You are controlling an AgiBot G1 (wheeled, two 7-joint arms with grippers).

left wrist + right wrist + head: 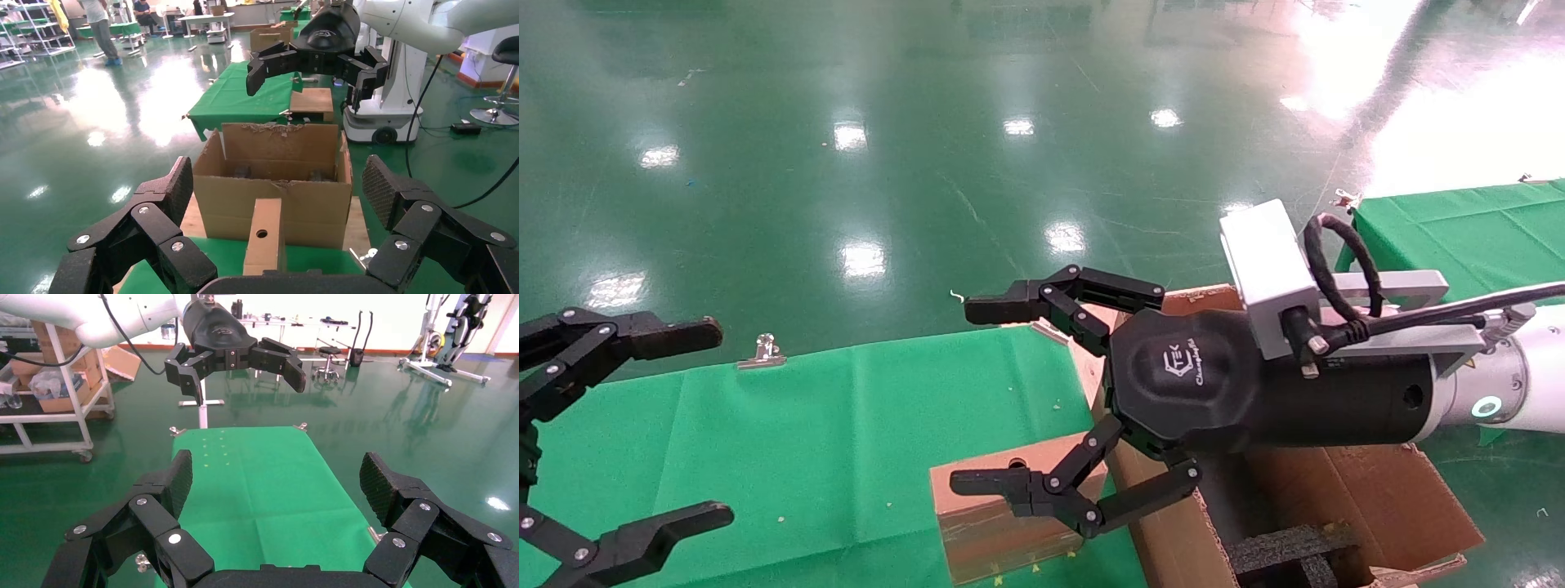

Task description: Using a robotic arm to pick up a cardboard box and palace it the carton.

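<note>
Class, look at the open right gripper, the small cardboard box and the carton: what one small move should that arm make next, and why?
Probably lower the right gripper toward the cardboard box and line its open fingers up either side of it. The gripper holds nothing, and the box stands on the green table just outside the carton, not yet picked up. The left gripper waits open at the table's other end.

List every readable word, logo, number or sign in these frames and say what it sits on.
"Changingtek", roughly, in slanted script under a hexagonal logo: on the black palm housing of the right gripper, seen from the head view; the letters are small, so the spelling is uncertain.
Yellow triangular warning sign: on the robotic arm wrist, symbol too small to read.
Cardboard box and carton: no readable print.
Left gripper: no text.
</note>
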